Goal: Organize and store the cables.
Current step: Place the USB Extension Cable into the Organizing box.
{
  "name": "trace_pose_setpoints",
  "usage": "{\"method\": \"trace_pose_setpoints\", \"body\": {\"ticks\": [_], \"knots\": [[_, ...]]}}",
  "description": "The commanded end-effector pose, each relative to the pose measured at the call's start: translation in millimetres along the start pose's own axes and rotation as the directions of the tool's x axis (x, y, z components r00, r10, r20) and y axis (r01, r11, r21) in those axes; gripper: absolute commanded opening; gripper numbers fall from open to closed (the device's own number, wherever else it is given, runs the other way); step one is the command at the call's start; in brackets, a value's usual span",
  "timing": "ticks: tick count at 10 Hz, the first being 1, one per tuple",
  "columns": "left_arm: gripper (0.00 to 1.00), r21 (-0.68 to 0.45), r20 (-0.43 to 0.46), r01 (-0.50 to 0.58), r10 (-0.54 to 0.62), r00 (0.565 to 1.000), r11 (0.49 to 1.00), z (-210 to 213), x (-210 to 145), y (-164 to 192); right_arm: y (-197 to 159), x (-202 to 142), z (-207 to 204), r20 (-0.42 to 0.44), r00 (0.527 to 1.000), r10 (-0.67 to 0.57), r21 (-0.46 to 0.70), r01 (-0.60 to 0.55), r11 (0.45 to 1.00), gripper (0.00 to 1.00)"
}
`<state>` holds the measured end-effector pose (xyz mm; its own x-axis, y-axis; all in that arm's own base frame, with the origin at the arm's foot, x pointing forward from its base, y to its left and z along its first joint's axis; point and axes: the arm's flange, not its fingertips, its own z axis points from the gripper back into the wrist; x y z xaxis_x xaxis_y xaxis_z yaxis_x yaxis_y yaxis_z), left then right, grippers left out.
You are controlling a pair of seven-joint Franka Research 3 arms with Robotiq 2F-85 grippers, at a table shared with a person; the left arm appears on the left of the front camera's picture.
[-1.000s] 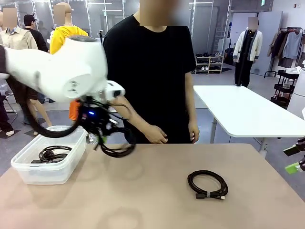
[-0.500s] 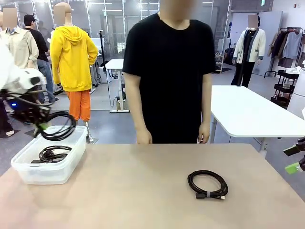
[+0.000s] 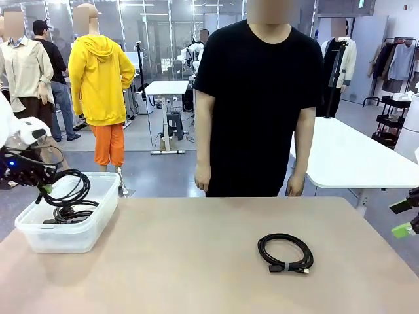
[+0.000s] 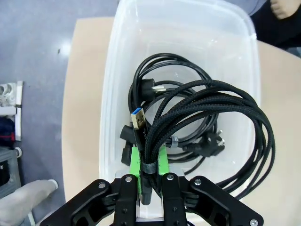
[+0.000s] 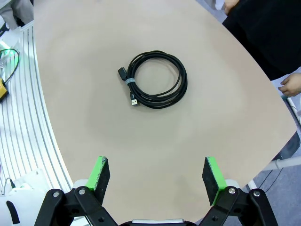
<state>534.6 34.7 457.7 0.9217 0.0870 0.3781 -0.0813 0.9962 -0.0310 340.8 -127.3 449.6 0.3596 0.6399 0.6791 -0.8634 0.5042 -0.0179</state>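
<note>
Tan table (image 3: 163,261) w/ 1 coiled cable (image 3: 286,266); white table (image 3: 353,157) behind.

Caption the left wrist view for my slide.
Left gripper shut on a coiled black braided cable above a clear plastic bin holding another black cable.

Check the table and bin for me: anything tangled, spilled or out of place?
Nothing stands out. The left gripper holds a braided coil over the clear bin, where another coil already lies. The third coil sits neatly wound on the table, and the right gripper is open and empty.
</note>
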Motion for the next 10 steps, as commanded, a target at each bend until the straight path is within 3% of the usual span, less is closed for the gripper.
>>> {"method": "trace_pose_setpoints", "body": {"ticks": [1,4,5,6,7,9,10], "knots": [[0.17,0.075,0.009,-0.021,0.021,1.0,0.997,-23,18,-2,-2,0,0,0.016,1.0,0.006,0.001,-0.006,1.0,1.0],[0.17,0.087,-0.07,-0.071,0.077,0.995,0.994,-61,19,-5,-2,0,0,0.016,1.0,0.006,0.001,-0.006,1.0,1.0],[0.39,0.072,-0.08,-0.075,0.081,0.994,0.995,-62,17,-8,-2,0,0,0.016,1.0,0.006,0.001,-0.006,1.0,1.0],[0.51,0.089,-0.085,-0.076,0.084,0.993,0.993,-66,16,-10,-2,0,0,0.016,1.0,0.006,0.001,-0.006,1.0,1.0],[0.78,0.093,-0.083,-0.081,0.089,0.993,0.992,-67,16,-10,-2,0,0,0.016,1.0,0.006,0.001,-0.006,1.0,1.0],[1.0,0.101,-0.079,-0.088,0.096,0.992,0.991,-63,12,-14,-2,0,0,0.016,1.0,0.006,0.001,-0.006,1.0,1.0],[1.0,0.102,-0.07,-0.093,0.101,0.992,0.99,-60,11,-17,-2,0,0,0.016,1.0,0.006,0.001,-0.006,1.0,1.0]]}}
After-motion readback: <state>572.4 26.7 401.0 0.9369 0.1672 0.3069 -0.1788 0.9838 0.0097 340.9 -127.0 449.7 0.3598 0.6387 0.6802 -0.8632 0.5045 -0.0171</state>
